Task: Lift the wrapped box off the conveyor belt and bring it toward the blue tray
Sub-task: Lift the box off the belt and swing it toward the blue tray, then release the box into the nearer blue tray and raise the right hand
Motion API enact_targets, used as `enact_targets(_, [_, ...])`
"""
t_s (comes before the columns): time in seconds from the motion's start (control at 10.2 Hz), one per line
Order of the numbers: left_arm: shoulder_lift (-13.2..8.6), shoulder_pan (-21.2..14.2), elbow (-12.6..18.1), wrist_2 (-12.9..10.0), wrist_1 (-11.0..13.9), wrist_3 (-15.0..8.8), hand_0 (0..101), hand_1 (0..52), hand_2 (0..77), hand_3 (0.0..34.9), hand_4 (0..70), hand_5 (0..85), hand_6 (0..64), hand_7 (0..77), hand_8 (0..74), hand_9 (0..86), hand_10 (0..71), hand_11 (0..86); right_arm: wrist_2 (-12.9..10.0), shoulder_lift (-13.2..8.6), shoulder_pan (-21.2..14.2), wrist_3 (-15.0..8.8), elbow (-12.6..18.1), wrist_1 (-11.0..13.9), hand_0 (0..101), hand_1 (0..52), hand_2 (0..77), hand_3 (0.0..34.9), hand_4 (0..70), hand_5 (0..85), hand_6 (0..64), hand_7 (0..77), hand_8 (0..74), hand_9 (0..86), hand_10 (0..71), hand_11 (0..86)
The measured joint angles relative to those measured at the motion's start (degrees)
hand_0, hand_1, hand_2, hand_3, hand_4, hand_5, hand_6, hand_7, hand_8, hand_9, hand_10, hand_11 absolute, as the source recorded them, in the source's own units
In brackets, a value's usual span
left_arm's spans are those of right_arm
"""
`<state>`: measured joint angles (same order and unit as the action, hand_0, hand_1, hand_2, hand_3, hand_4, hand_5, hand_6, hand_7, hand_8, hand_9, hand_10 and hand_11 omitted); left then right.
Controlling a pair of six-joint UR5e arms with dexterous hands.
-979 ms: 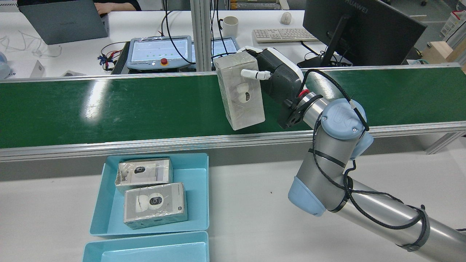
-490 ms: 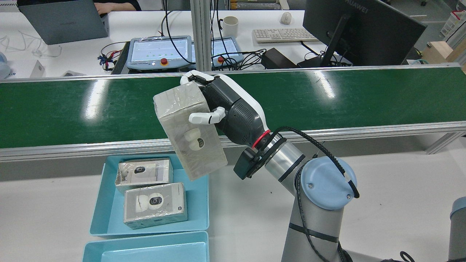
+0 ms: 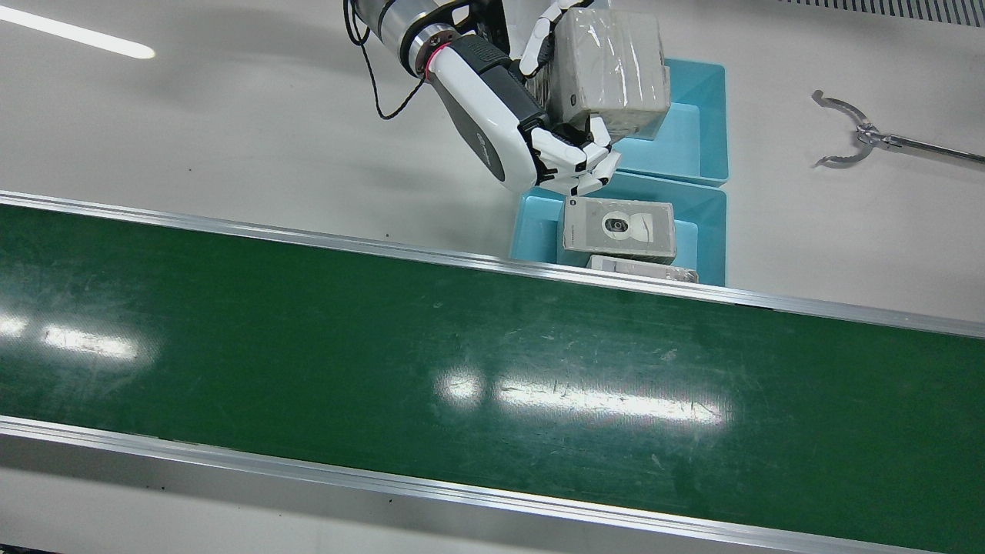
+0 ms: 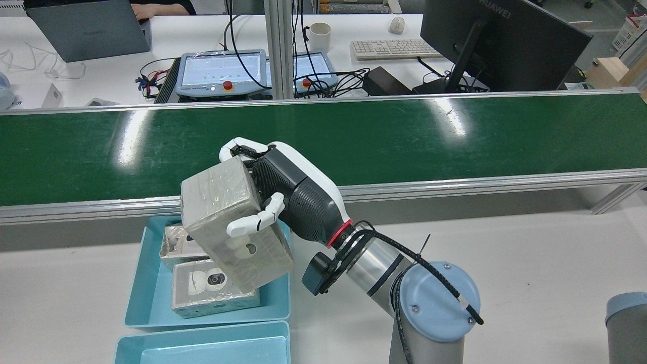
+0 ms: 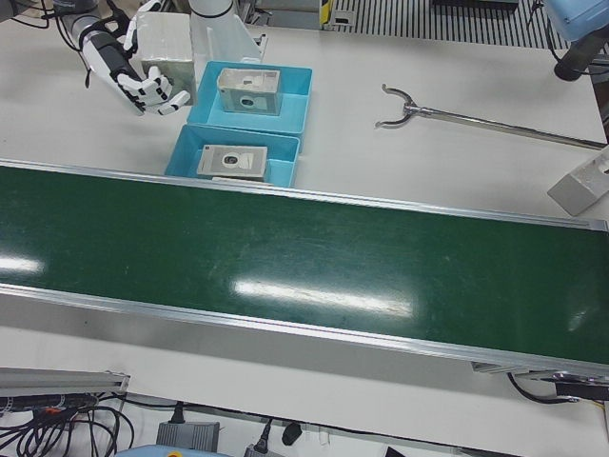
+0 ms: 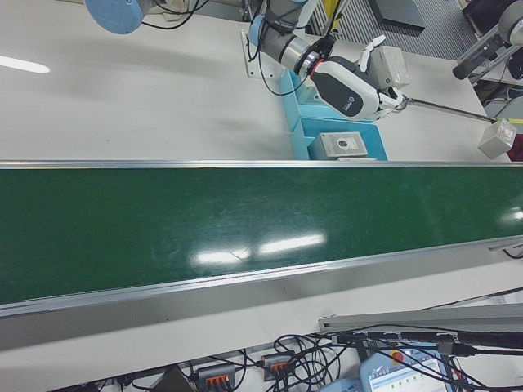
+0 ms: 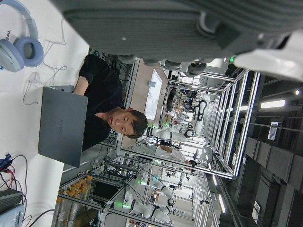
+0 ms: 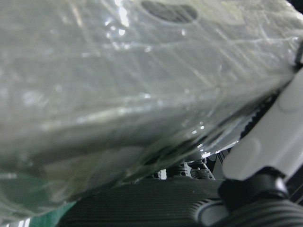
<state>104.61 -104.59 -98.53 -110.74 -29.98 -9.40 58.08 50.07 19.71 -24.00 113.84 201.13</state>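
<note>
1. While the right hand [image 4: 283, 202] clasps the grey film-wrapped box [image 4: 235, 230] above the rectangular blue plastic tray [image 4: 151, 283], we count two boxes inside, two trays.
2. We see a bare green conveyor belt [image 4: 455, 136], white table [image 4: 530, 242]; left hand's state unclear.

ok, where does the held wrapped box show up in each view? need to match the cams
Front view: wrapped box top centre, in the right hand.
Rear view: lower left of centre, over the blue tray.
Left-front view: top left corner.
Right-front view: top, right of centre.
Right hand view: fills the frame.
Left hand view: not in it.
Shared landmark: the green conveyor belt.
</note>
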Motion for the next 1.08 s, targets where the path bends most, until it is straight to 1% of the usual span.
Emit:
enact_targets(0.1, [0.00, 0.00, 0.00, 0.00, 0.00, 0.00, 0, 0.0, 0.5, 0.0, 0.0, 1.1, 0.0, 0.0, 0.0, 0.0, 0.0, 0.0, -0.31, -0.03, -1.97, -1.13, 0.00, -0.93, 45, 0.0, 24.5, 0.0, 18.5, 69.8, 48.5, 72.5, 60.5, 78.5, 28.4, 41.5])
enact_targets(0.2, [0.00, 0.00, 0.00, 0.00, 0.00, 0.00, 0, 0.0, 0.5, 0.0, 0.0, 1.1, 0.0, 0.0, 0.0, 0.0, 0.5, 0.0, -0.49, -0.04, -3.72, -2.08, -0.03, -1.90, 45, 0.0, 24.5, 0.0, 18.5, 69.8, 48.5, 72.5, 58.9, 78.5, 28.4, 40.4])
enact_targets(0.29, [0.00, 0.00, 0.00, 0.00, 0.00, 0.00, 0, 0.0, 0.5, 0.0, 0.0, 1.1, 0.0, 0.0, 0.0, 0.0, 0.5, 0.0, -0.59, -0.06, -5.21, -2.65, -0.06, -2.59, 45, 0.0, 24.5, 0.0, 18.5, 69.8, 48.5, 72.5, 58.9, 78.5, 28.4, 40.4])
enact_targets(0.39, [0.00, 0.00, 0.00, 0.00, 0.00, 0.00, 0, 0.0, 0.5, 0.0, 0.0, 1.1, 0.0, 0.0, 0.0, 0.0, 0.0, 0.0, -0.64, -0.06, -6.07, -2.89, -0.06, -2.94, 45, 0.0, 24.5, 0.0, 18.5, 69.8, 48.5, 72.5, 53.5, 76.9, 25.1, 36.0])
enact_targets(0.49, [0.00, 0.00, 0.00, 0.00, 0.00, 0.00, 0, 0.0, 0.5, 0.0, 0.0, 1.1, 0.0, 0.0, 0.0, 0.0, 0.0, 0.0, -0.64, -0.06, -6.65, -3.00, -0.05, -3.20, 45, 0.5, 21.8, 0.0, 18.0, 69.8, 48.0, 73.1, 39.8, 6.5, 21.8, 31.6])
enact_targets(0.59, [0.00, 0.00, 0.00, 0.00, 0.00, 0.00, 0, 0.0, 0.5, 0.0, 0.0, 1.1, 0.0, 0.5, 0.0, 0.0, 0.0, 0.0, -0.63, -0.06, -7.00, -3.06, -0.09, -3.61, 45, 0.5, 21.3, 0.0, 18.5, 69.8, 48.0, 73.1, 32.7, 4.4, 13.6, 20.7])
enact_targets(0.69, [0.00, 0.00, 0.00, 0.00, 0.00, 0.00, 0, 0.0, 0.5, 0.0, 0.0, 1.1, 0.0, 0.0, 0.0, 0.0, 0.5, 0.0, -0.62, -0.07, -7.51, -3.10, -0.16, -4.41, 45, 0.5, 21.3, 0.0, 18.5, 69.8, 48.0, 73.1, 32.7, 4.4, 13.6, 20.7])
enact_targets(0.78, [0.00, 0.00, 0.00, 0.00, 0.00, 0.00, 0, 0.0, 0.5, 0.0, 0.0, 1.1, 0.0, 0.0, 0.0, 0.0, 0.0, 0.0, -0.62, -0.06, -8.14, -3.15, -0.21, -5.28, 45, 0.5, 19.1, 0.0, 18.5, 69.8, 45.3, 73.6, 23.5, 3.3, 8.2, 13.6])
enact_targets(0.88, [0.00, 0.00, 0.01, 0.00, 0.00, 0.00, 0, 0.0, 0.5, 0.0, 0.0, 1.1, 0.0, 0.0, 0.0, 0.0, 0.0, 0.0, -0.65, -0.06, -8.67, -3.19, -0.24, -5.99, 46, 1.1, 13.6, 0.0, 18.5, 69.8, 27.8, 76.9, 6.5, 4.9, 1.6, 3.8])
enact_targets(0.98, [0.00, 0.00, 0.00, 0.00, 0.00, 0.00, 0, 0.0, 0.5, 0.0, 0.0, 1.1, 0.0, 0.0, 0.0, 0.0, 0.0, 0.0, -0.67, -0.06, -8.98, -3.22, -0.26, -6.42, 46, 1.1, 13.6, 0.0, 18.5, 69.8, 27.8, 76.9, 6.5, 4.9, 1.6, 3.8])
enact_targets(1.08, [0.00, 0.00, 0.00, 0.00, 0.00, 0.00, 0, 0.0, 0.5, 0.0, 0.0, 1.1, 0.0, 0.0, 0.0, 0.0, 0.0, 0.0, -0.68, -0.07, -9.16, -3.23, -0.27, -6.66, 45, 1.6, 8.7, 0.0, 18.5, 69.8, 19.1, 58.9, 5.5, 1.6, 0.5, 2.2])
